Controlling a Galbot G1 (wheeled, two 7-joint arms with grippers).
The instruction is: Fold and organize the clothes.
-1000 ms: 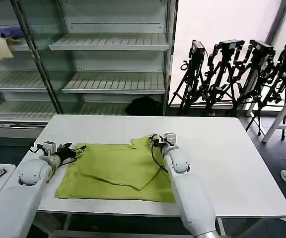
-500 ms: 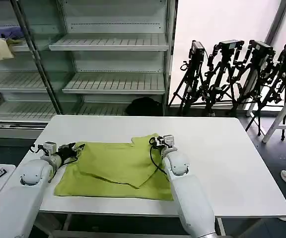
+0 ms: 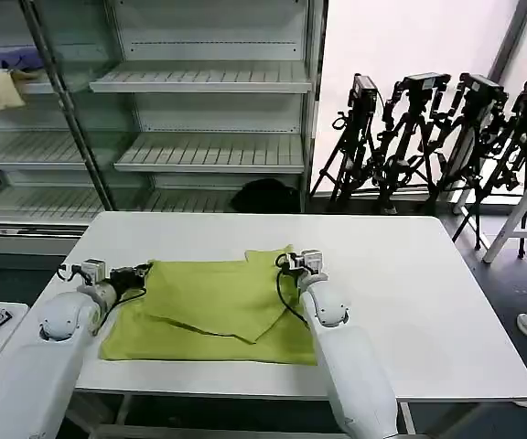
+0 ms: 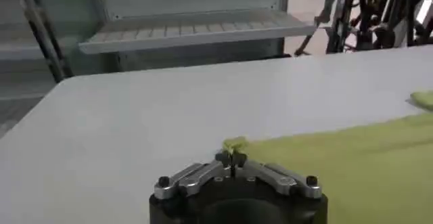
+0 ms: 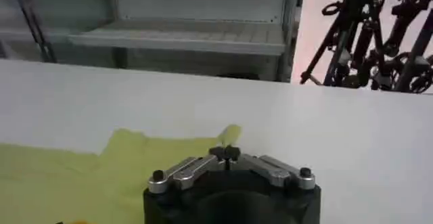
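T-shirt edge pinched betw. clamped fingertips of L gripper & R gripper.

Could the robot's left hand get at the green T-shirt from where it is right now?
Yes, it seems already there: the left hand is shut on a corner of the T-shirt at the cloth's left edge, with only bare table around it.

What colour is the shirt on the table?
Lime yellow-green T-shirt, plain on the visible side; clearest in the head view.

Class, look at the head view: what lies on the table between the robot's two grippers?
The lime T-shirt spans the stretch between the left gripper and right gripper, each pinching an edge.
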